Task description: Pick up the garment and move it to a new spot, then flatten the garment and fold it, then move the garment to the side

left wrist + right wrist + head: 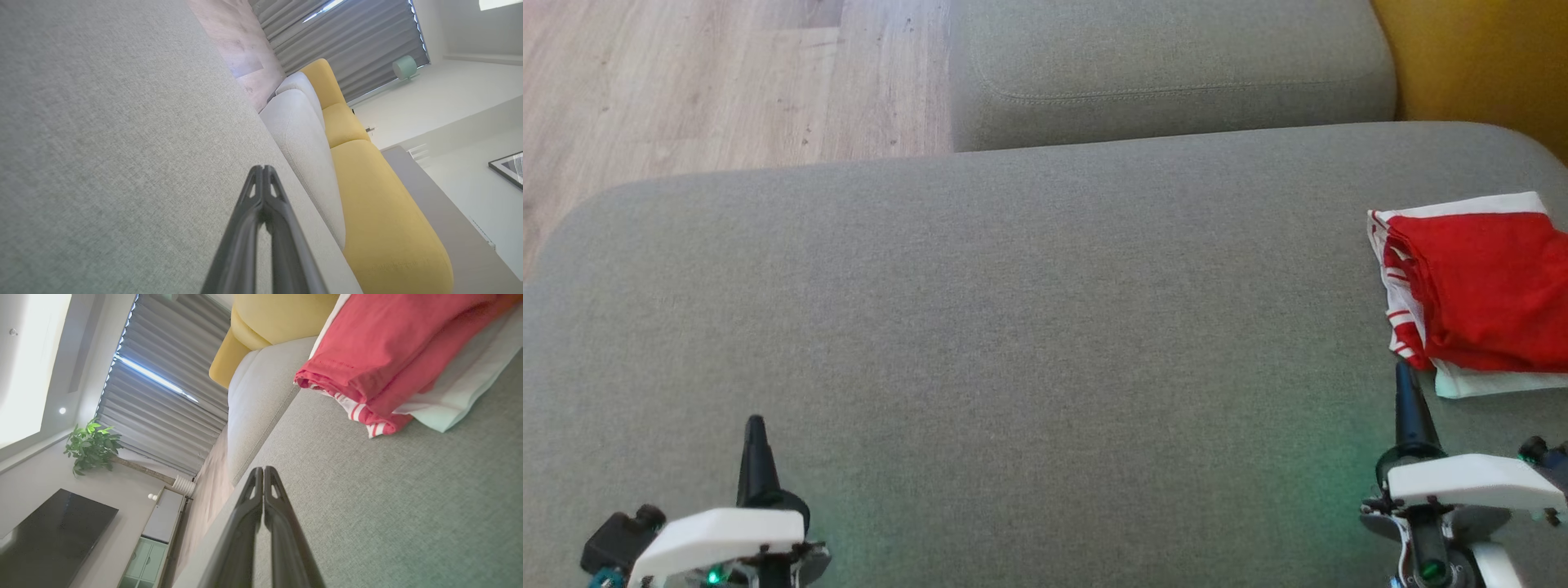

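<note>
A folded red and white garment (1478,290) lies at the right edge of the grey cushion (1013,327), partly cut off by the frame. In the right wrist view the garment (380,363) sits just ahead and to the right of my fingers, red layer on top of white. My right gripper (1405,376) is shut and empty, its tip just short of the garment's near corner. My left gripper (756,425) rests shut and empty over bare cushion at the lower left. Both wrist views show the fingers pressed together: right gripper (263,469), left gripper (262,168).
A second grey cushion (1168,69) lies behind the main one, with a yellow seat (1478,57) at the far right. Wooden floor (703,82) shows at the upper left. A television (49,535) and a plant (92,445) stand across the room.
</note>
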Controlling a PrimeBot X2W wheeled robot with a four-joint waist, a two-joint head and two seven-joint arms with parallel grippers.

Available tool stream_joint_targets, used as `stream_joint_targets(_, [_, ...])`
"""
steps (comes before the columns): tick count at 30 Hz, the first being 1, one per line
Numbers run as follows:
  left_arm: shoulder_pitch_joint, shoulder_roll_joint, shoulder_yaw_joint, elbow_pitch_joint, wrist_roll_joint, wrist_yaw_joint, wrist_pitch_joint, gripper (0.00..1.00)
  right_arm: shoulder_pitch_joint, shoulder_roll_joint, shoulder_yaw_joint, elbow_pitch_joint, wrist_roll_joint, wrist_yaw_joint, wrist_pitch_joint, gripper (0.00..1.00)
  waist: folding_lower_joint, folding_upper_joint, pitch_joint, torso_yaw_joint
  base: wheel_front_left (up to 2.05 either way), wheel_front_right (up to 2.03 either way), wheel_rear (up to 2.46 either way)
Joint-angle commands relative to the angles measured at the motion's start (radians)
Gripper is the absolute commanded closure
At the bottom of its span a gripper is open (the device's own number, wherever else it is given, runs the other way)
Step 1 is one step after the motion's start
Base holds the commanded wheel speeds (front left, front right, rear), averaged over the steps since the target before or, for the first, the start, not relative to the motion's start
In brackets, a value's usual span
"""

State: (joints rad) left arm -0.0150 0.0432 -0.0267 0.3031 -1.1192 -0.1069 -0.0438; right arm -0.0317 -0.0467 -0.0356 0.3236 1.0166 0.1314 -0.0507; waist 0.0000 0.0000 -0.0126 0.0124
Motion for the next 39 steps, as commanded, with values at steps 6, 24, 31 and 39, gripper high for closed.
stream_joint_targets(6, [-0.056, 0.005, 0.044, -0.04, -0.067, -0.012, 0.022, 1.0, -0.058, -0.005, -0.001, -0.043, 0.083, 0.0, 0.025, 1.0, 0.0, 0.0, 0.002, -0.001, 0.0, 0.0, 0.0])
stream_joint_targets(24, [-0.069, 0.005, 0.079, -0.046, -0.22, -0.016, 0.071, 1.0, -0.064, -0.006, -0.028, -0.056, 0.268, -0.001, 0.074, 1.0, 0.0, 0.0, 0.007, -0.005, 0.0, 0.0, 0.0])
stream_joint_targets(31, [-0.076, 0.006, 0.095, -0.049, -0.292, -0.018, 0.094, 1.0, -0.068, -0.006, -0.041, -0.062, 0.355, -0.001, 0.098, 1.0, 0.0, 0.0, 0.009, -0.007, 0.0, 0.0, 0.0])
stream_joint_targets(39, [-0.081, 0.006, 0.11, -0.052, -0.354, -0.02, 0.114, 1.0, -0.07, -0.006, -0.052, -0.067, 0.431, -0.001, 0.118, 1.0, 0.0, 0.0, 0.011, -0.009, 0.0, 0.0, 0.0])
